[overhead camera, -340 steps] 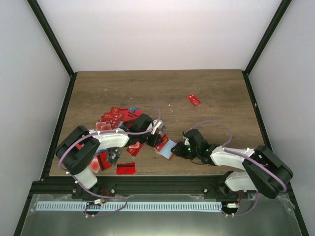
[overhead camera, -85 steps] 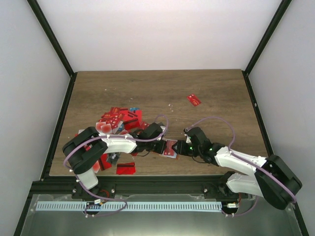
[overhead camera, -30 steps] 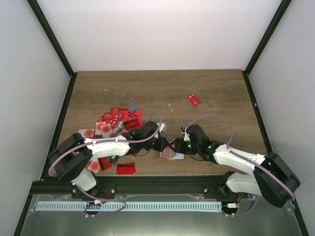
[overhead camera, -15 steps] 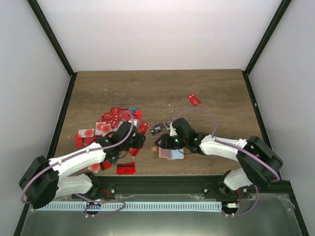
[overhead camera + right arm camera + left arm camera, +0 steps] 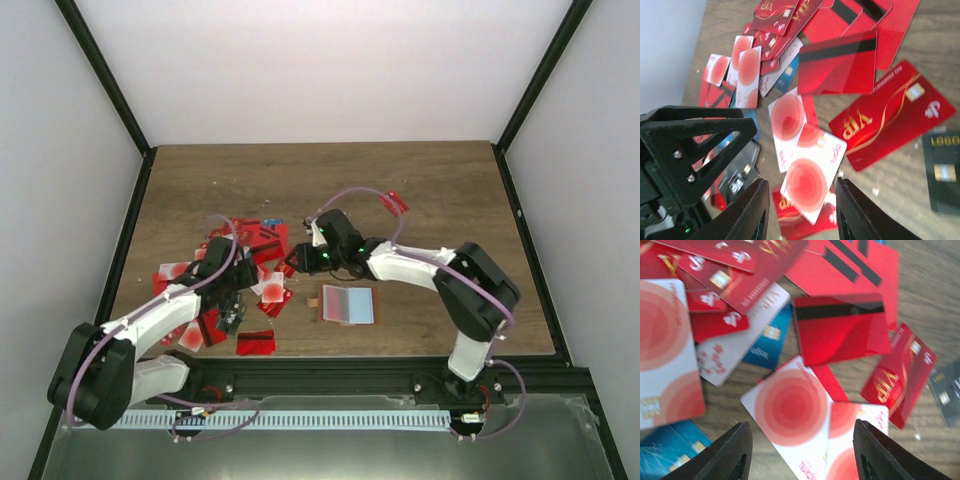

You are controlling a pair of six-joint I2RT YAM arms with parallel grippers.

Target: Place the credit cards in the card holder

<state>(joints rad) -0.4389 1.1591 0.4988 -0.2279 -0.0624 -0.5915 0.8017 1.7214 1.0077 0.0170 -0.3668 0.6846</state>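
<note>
Left fingers (image 5: 735,452) and right fingers (image 5: 757,215) are partly open, empty. Thin red-and-white plastic credit cards (image 5: 255,238) lie heaped mid-left. The orange-brown folding card holder (image 5: 348,304) lies open, lower centre. I judge the cards light, stiff and slick: pinch an overlapping edge.

Card holder (image 5: 348,304): one counted in the top view. Credit cards (image 5: 243,262): the left pile is too overlapped for an exact total, but well over ten are seen. Two more are counted apart from the pile: one far red card (image 5: 396,202) to the right, one near red card (image 5: 255,343). In the left wrist view of part of the pile, three white blotched cards (image 5: 790,415), at least two blue cards (image 5: 767,337), one black card (image 5: 946,390) and at least seven red cards (image 5: 840,327) are counted. Arms: two, left arm (image 5: 150,320) and right arm (image 5: 410,265).
</note>
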